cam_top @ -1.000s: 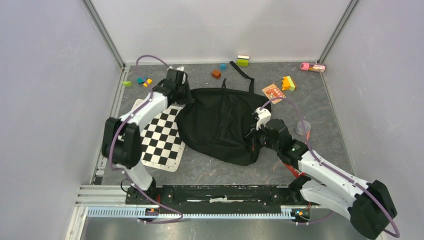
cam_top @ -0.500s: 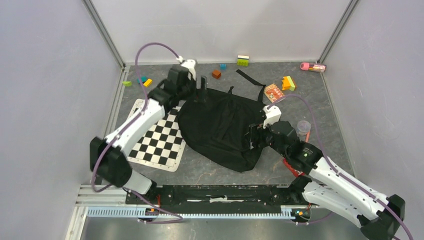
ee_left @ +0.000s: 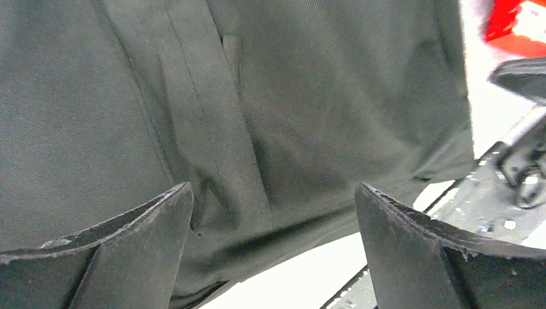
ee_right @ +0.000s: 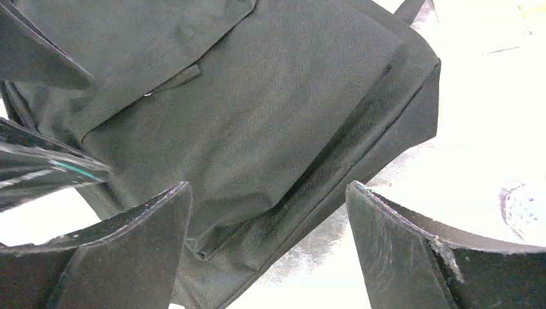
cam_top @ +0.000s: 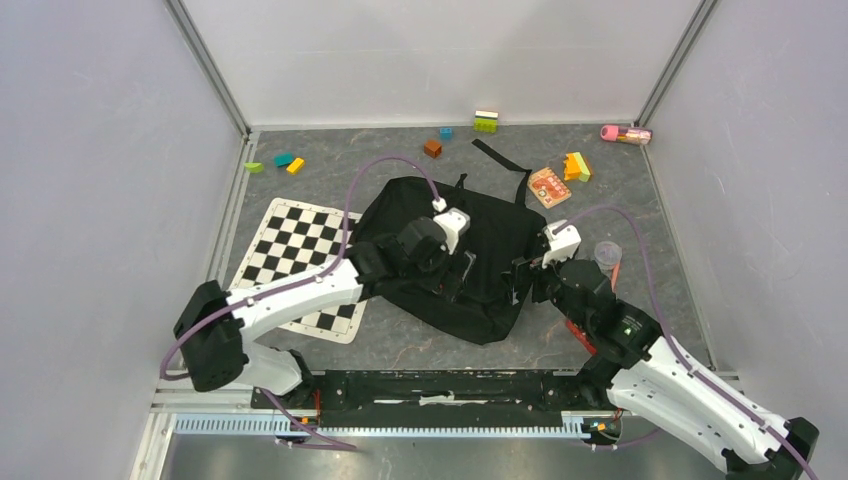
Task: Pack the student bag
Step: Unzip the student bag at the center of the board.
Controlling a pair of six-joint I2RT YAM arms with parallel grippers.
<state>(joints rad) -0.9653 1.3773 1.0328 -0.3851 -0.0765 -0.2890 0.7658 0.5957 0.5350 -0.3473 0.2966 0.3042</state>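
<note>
Item: student bag (cam_top: 500, 225). Black, lying slumped flat mid-bench (cam_top: 660, 200), near-left edge beside chequered mat (cam_top: 290, 240).
- Left end effector (ee_left: 273, 193): released, jaws wide, hovering over bag centre. A second ago clenched on bag's far-left corner.
- Right end effector (ee_right: 267, 190): released, above bag's right edge. Earlier clenched there.
- Bag since shifted only slightly; about as much of mat uncovered.

No writing can be read anywhere. The orange card (cam_top: 548, 186) beside the bag (cam_top: 495, 225) may carry print, but it is too small to make out, as is the pink tube (cam_top: 625, 133).
</note>
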